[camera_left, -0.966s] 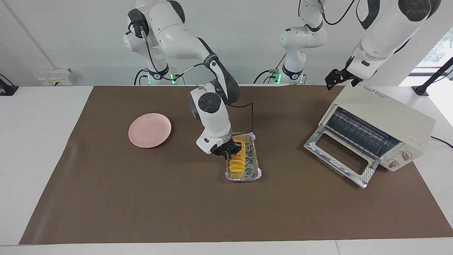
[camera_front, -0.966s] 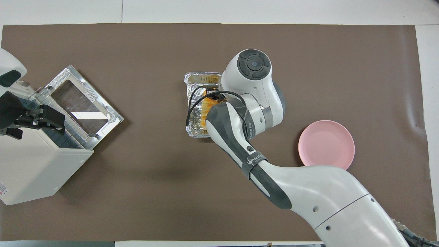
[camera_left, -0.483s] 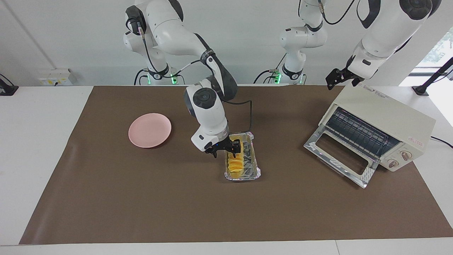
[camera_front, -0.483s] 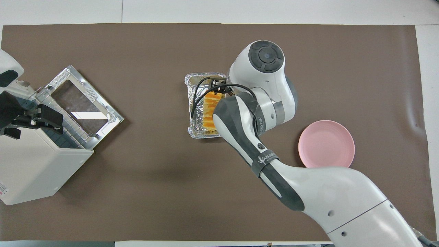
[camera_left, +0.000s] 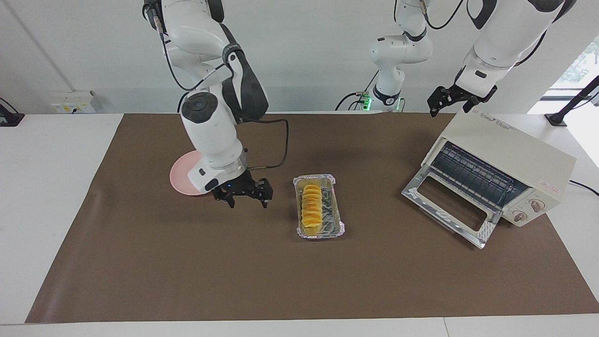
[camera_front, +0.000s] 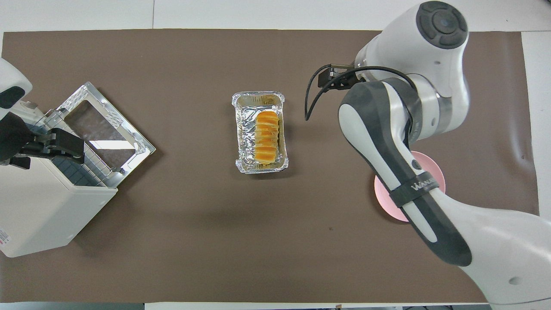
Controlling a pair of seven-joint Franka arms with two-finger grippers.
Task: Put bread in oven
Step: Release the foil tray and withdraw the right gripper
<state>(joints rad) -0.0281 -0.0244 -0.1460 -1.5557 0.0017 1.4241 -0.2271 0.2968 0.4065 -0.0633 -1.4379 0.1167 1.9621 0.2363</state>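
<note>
Foil tray (camera_left: 338,213) with bread (camera_left: 311,210): lift level, slide toward oven (camera_left: 503,164) at three o'clock, right gripper (camera_left: 243,193) empty, unclenched.

You get one high camera facing the robots and one steeply overhead from their end, both covering the brown mat (camera_left: 187,262).

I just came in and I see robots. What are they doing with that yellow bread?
Nobody is holding the bread right now. It lies in a foil tray in the middle of the table. The right arm's end effector hangs open and empty over the mat between the tray and a pink plate. The left arm's end effector waits, open, above the oven. The oven door is down, and the bread is not inside yet.
</note>
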